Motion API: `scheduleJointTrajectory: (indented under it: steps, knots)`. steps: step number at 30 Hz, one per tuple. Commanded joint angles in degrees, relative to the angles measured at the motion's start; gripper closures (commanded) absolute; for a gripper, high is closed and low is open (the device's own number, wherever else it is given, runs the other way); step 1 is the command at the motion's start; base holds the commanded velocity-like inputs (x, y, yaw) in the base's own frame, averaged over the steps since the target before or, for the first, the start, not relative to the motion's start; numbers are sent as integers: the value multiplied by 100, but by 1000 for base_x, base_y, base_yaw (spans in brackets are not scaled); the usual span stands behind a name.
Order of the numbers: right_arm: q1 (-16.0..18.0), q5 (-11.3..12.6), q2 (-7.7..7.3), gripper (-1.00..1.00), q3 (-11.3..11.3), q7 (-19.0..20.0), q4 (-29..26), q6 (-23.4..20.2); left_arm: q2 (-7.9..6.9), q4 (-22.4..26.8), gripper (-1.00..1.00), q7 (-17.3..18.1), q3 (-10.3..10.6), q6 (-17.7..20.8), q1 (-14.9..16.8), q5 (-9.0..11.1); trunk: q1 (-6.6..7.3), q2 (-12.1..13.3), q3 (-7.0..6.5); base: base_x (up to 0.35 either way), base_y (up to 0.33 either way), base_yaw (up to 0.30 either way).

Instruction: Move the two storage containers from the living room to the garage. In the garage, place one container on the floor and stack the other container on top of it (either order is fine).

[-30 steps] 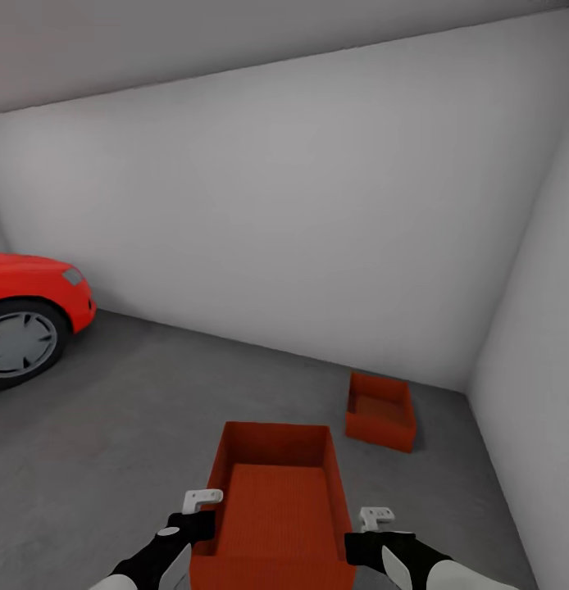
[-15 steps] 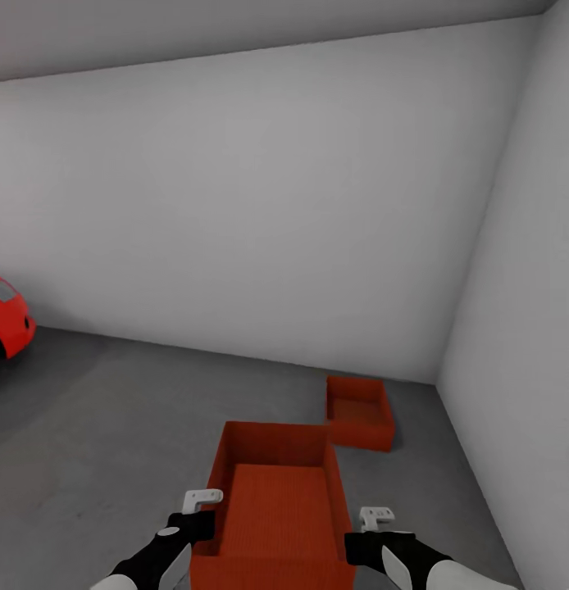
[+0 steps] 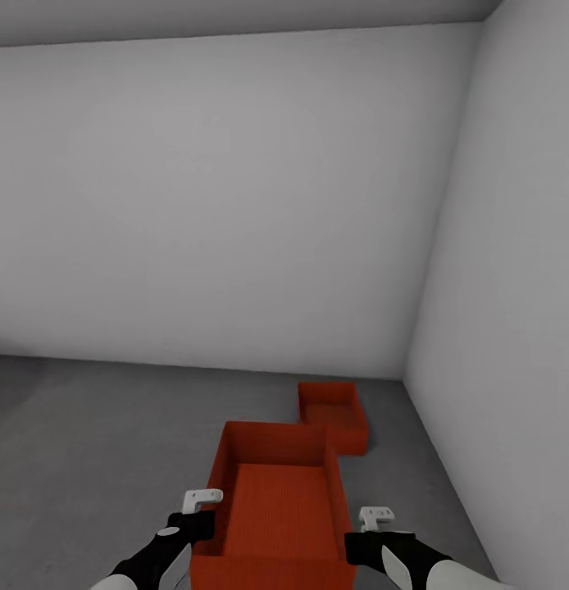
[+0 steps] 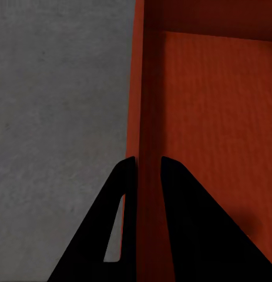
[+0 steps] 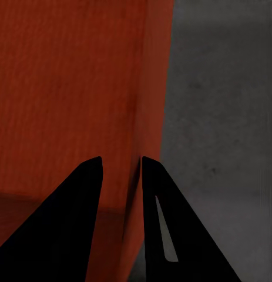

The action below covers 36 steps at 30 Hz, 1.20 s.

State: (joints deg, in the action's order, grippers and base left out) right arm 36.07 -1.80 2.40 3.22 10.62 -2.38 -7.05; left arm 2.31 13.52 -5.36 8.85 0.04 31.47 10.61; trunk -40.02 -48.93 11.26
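Carried container: an orange-red ribbed storage container sits right in front of the robot, open side up, held off the dark grey floor between both arms
Left hand: the left hand straddles the container's left side wall, one black finger outside and one inside, pinched onto that thin wall; in the head view the left hand sits at the near left corner of the bin
Right hand: same story on the other side, the right hand has its two dark fingers either side of the right wall, clamped on it; in the head view the right hand is at the near right corner
Second container: the other orange-red container rests on the floor ahead and a little to the right, open side up, tucked close to the corner where the back wall meets the right wall; its near edge is hidden behind the far rim of the carried one
Room: plain pale grey walls, speckled dark grey floor, this is the garage
Under the bin: the wrist views show bare grey floor beside each gripped wall
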Motion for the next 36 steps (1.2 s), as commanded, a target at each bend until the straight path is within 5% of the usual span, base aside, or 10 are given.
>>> scheduleJointTrajectory:
  steps: [1, 12, 36]
  knots:
    - [5, 57, -231, 100, 50, 459, -334, 44, -12, -16, 100, 129, 170, 5, 0, 134, -4, -6, 9, 279, 2, -284]
    - [5, 57, -231, 100, 51, 459, -334, 42, -13, -16, 100, 126, 170, 5, 0, 134, -4, -6, 9, 286, 1, -207]
    - [5, 57, -231, 100, 50, 459, -334, 37, -13, -16, 100, 128, 170, 5, 0, 134, -4, -6, 9, 303, -31, -8]
